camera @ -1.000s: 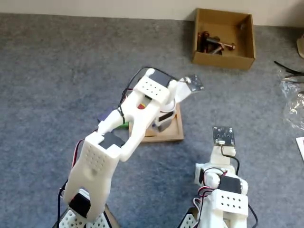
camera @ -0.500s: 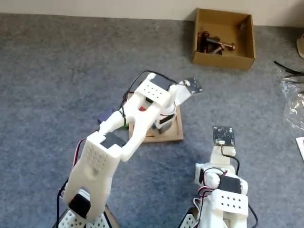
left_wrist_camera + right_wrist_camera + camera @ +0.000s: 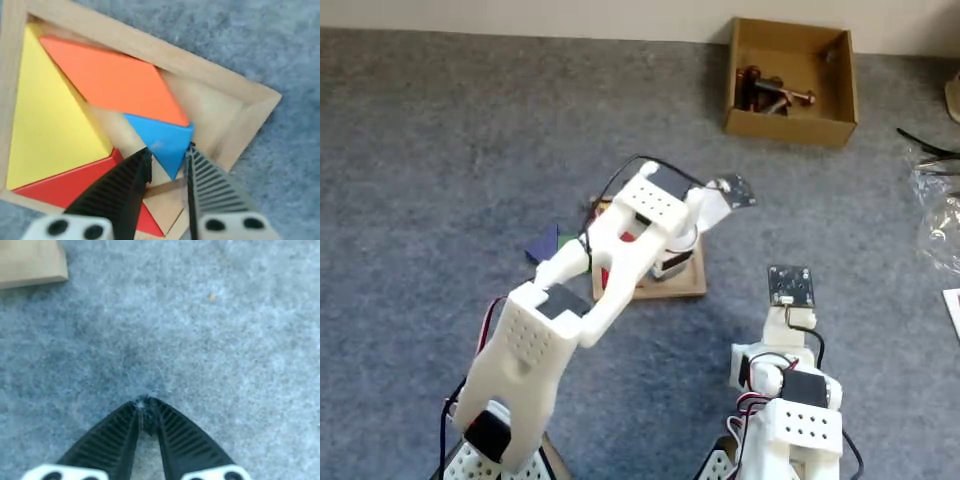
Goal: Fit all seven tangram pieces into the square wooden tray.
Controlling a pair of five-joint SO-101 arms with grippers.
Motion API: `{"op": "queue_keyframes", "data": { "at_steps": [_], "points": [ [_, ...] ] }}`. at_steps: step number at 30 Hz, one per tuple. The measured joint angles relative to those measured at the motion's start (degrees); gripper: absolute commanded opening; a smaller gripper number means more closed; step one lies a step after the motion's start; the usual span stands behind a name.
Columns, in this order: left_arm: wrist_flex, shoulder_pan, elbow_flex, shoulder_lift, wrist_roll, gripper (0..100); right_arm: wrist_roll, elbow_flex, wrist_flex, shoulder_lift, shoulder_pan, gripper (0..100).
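The left gripper is clamped on the small blue triangle piece, its tips bearing on two opposite edges just behind the piece's point. The piece is inside the square wooden tray, next to the orange parallelogram piece. Whether it rests on the tray floor cannot be told. Holding it near the point probably leaves its long edge free to seat against that neighbour. The large yellow triangle piece and the red triangle piece lie flat in the tray, and bare floor shows around the blue piece.

The right gripper is closed on nothing and sits low over the grey carpet, well apart from the tray, presumably to keep clear.

The left wrist view gives the tray's contents, which the left arm covers in the high view. The high view adds a dark blue piece and a green piece on the carpet just beside the tray, not yet fitted.
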Motion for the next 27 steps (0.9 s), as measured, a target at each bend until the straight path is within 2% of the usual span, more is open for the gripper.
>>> {"op": "queue_keyframes", "data": {
  "at_steps": [9, 13, 16, 27],
  "points": [
    [0.0, 0.0, 0.0, 0.0, 0.09, 6, 0.0, 0.0, 0.0, 0.0, 0.0, 0.5],
    [0.0, -0.18, 0.0, 0.0, 0.09, 0, 0.0, 0.0, 0.0, 0.0, 0.0, 0.5],
    [0.09, -2.29, -0.62, 0.09, 0.09, 0, 0.0, 0.0, 0.0, 0.0, 0.0, 0.5],
    [0.09, -3.08, -3.6, 0.7, 0.09, 0, 0.0, 0.0, 0.0, 0.0, 0.0, 0.5]
  ]
}}
